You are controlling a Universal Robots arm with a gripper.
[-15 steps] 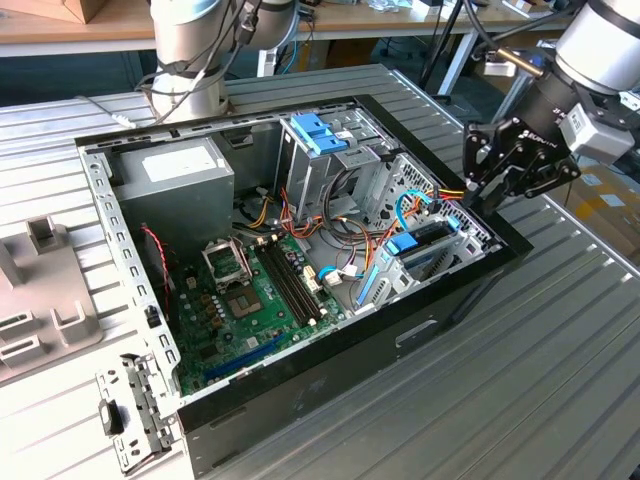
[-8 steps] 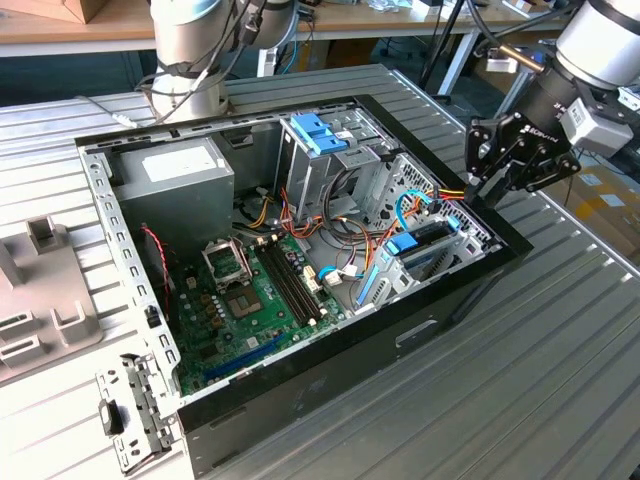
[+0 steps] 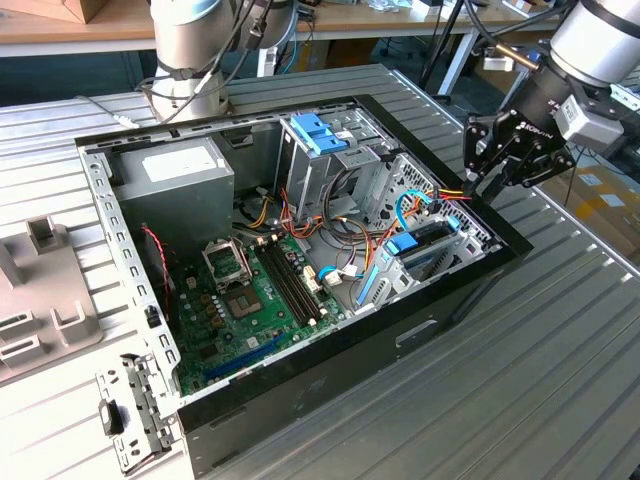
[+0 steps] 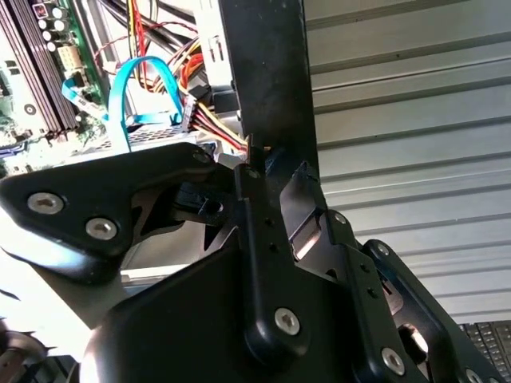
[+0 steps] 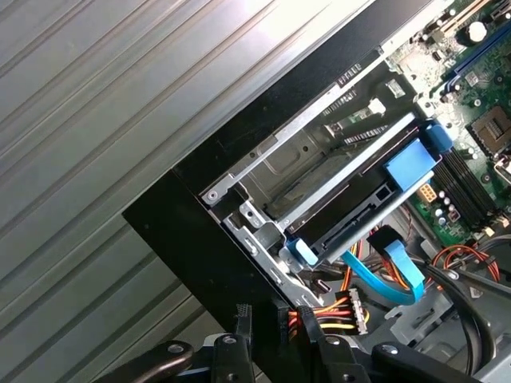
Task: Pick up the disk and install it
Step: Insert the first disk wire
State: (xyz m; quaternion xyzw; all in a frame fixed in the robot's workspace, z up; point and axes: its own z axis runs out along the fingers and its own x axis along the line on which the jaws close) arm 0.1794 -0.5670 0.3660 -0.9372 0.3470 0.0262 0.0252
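Observation:
The disk [image 3: 428, 242] lies in the drive bay at the exterior view's right end of the open computer case [image 3: 300, 385], its blue bracket on its near side. In the first wrist view the disk [image 5: 355, 219] sits between the bay's silver rails, with a blue bracket [image 5: 411, 163] at one end. My gripper [image 3: 478, 186] hovers just over the case's black rim, beside that bay. Its fingertips [image 5: 242, 317] stand a narrow gap apart with the end of the red and yellow cables between them; in the second wrist view the gripper [image 4: 275, 171] hangs by the rim.
Red, yellow and blue cables [image 3: 400, 215] run by the bay. A grey power-supply box [image 3: 175, 175] and the motherboard [image 3: 255, 290] fill the rest of the case. A second arm's base [image 3: 190, 60] stands behind. A loose metal bracket [image 3: 130, 410] lies on the ribbed table.

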